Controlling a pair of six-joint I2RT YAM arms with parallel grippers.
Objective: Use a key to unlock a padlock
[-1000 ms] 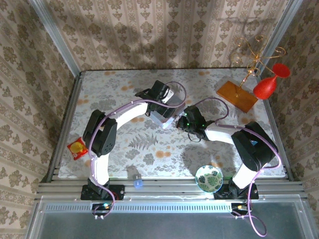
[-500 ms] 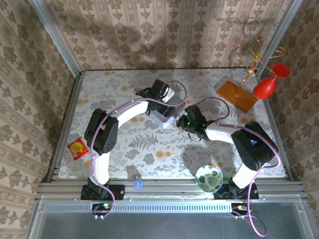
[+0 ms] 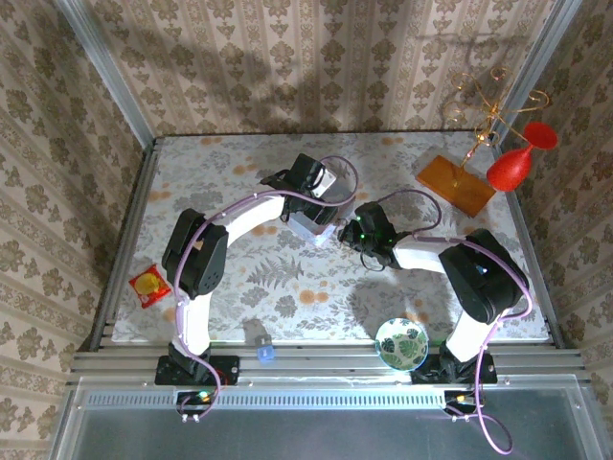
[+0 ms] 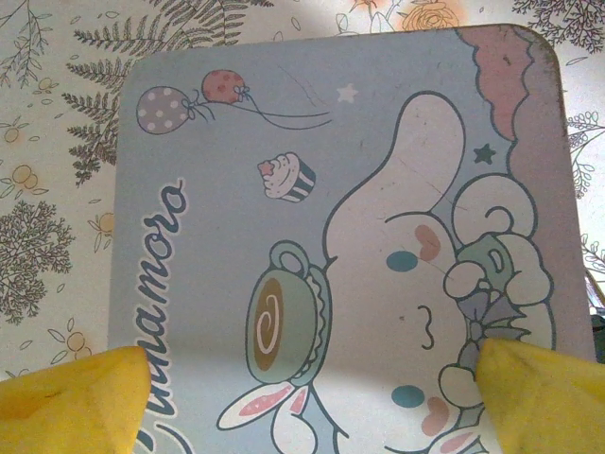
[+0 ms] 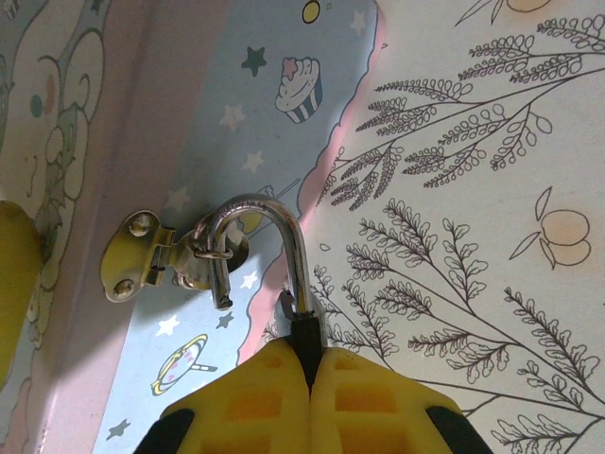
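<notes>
A pale blue cartoon tin box lies on the floral table, also in the top view. My left gripper is closing on the tin box, one yellow finger at each side of its lid. The padlock's silvery shackle stands open, its free end hooked through the ring of the tin's hasp. My right gripper is shut on the padlock's dark body, which is mostly hidden between the fingers. In the top view the right gripper sits at the tin's right side. The key is hidden.
A blue round cap and a green-patterned bowl sit at the near edge. A red and yellow packet lies at the left edge. An orange board with a gold wire stand and a red goblet occupy the back right.
The right arm has shifted slightly, its elbow drawing a little to the left. The left gripper has started to close; the right grip and the tin stay as they were.
</notes>
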